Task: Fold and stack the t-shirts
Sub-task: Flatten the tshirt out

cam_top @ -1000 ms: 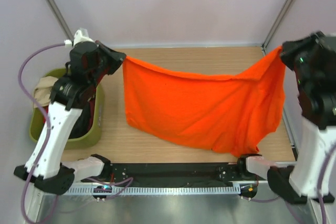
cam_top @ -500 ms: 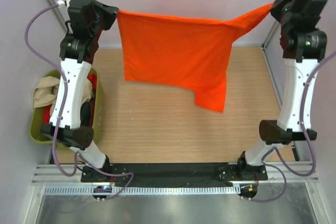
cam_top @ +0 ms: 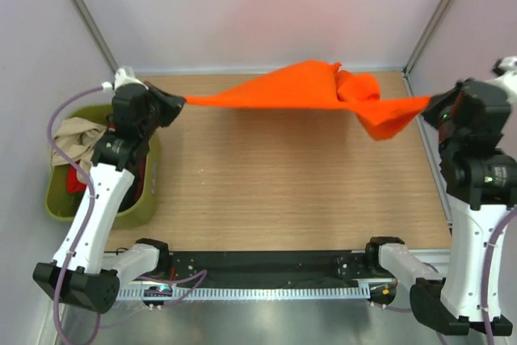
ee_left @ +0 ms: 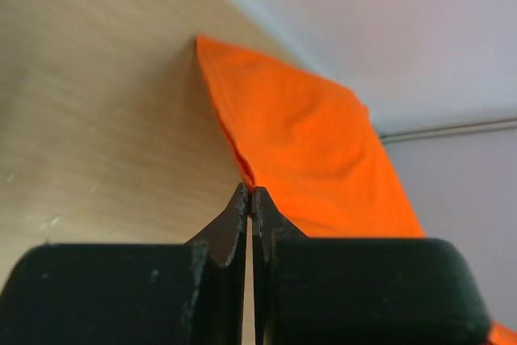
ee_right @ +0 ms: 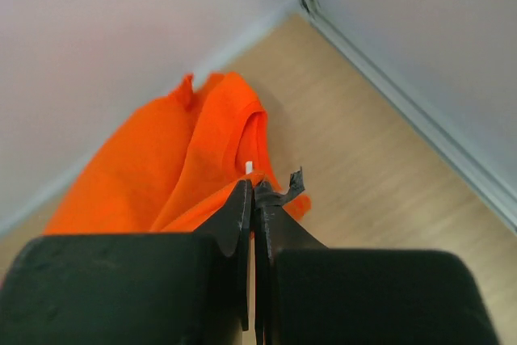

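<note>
Between the two sets of jaws the orange shirt (cam_top: 307,90) hangs strung above the far side of the table (cam_top: 266,191) — taut near the left gripper (cam_top: 181,103), bunched and twisted just short of the right gripper (cam_top: 430,106). Both pairs of jaws are closed right down on cloth: the left nips an edge that runs straight out ahead of its tips, the right the end of a sleeve. I judge the shirt light, limp and quick to twist, so it should drape wherever it is lowered. Corners and seams — shoulders or hem — look the surest holds, since a thin pinch may slip. Behind the left jaws a beige shirt (cam_top: 77,131) lies in the tub (cam_top: 56,204).
</note>
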Controlling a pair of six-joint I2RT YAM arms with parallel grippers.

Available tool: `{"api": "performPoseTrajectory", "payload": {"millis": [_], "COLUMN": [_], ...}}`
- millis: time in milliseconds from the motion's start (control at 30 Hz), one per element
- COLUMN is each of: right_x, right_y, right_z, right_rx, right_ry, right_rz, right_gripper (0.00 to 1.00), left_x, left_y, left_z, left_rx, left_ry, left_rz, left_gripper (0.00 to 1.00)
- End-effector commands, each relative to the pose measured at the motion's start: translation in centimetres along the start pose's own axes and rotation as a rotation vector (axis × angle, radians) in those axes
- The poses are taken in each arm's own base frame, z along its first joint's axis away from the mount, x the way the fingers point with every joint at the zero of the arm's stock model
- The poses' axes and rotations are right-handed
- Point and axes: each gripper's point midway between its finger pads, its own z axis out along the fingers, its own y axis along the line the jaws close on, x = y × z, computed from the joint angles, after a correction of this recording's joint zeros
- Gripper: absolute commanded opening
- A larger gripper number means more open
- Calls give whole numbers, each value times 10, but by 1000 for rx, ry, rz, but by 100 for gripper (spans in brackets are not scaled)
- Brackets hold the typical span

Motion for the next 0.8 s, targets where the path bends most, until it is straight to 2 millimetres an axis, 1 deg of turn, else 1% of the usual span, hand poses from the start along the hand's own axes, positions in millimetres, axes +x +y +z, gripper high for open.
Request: {"api": "performPoseTrajectory", "payload": {"millis": [0, 33, 67, 100, 133, 200, 233, 300, 333, 400, 433, 467, 533, 600, 633, 700, 767], "right_x": [73, 100, 113, 130, 153, 181, 208, 223, 234, 231, 223, 218, 216, 221, 227, 229, 235], "right_y": [-39, -53, -63, -78, -90, -105, -111, -119, -127, -128, -126, -127, -124, -116, -115, -107, -108], "right_z": [0, 1, -3, -12, -19, -32, -35, -46, -49, -58, -62, -64, -67, -64, -62, -55, -52], "right_rx": [111, 145, 174, 219, 232, 250, 244, 241, 257, 239, 231, 240, 236, 206, 198, 163, 161], "right_ry": [183, 248, 279, 334, 386, 463, 538, 570, 595, 575, 549, 532, 538, 563, 578, 573, 584], "right_rz": [-35, -65, -70, -91, -111, -116, -126, -122, -137, -122, -103, -90, -76, -59, -57, -39, -39], "right_gripper": [1, 1, 1, 1, 1, 1, 1, 1, 1, 1, 1, 1, 1, 1, 1, 1, 1], "left_x": [32, 43, 49, 61, 70, 86, 100, 124, 140, 156, 163, 163, 160, 155, 154, 153, 152], "left_y": [40, 56, 66, 83, 95, 111, 126, 136, 152, 162, 172, 184, 197, 202, 205, 206, 205], "left_z": [-4, -8, -11, -18, -22, -29, -33, -37, -40, -45, -49, -50, -53, -51, -52, -49, -48], "left_rx": [-38, -74, -93, -120, -149, -160, -178, -170, -201, -215, -248, -294, -350, -379, -397, -416, -421], "left_ry": [53, 84, 97, 117, 140, 176, 207, 286, 333, 390, 417, 405, 390, 372, 377, 385, 386], "left_rz": [50, 73, 82, 91, 98, 100, 96, 83, 77, 74, 79, 94, 130, 163, 172, 185, 187], "left_gripper": [0, 0, 0, 0, 0, 0, 0, 0, 0, 0, 0, 0, 0, 0, 0, 0, 0]}}
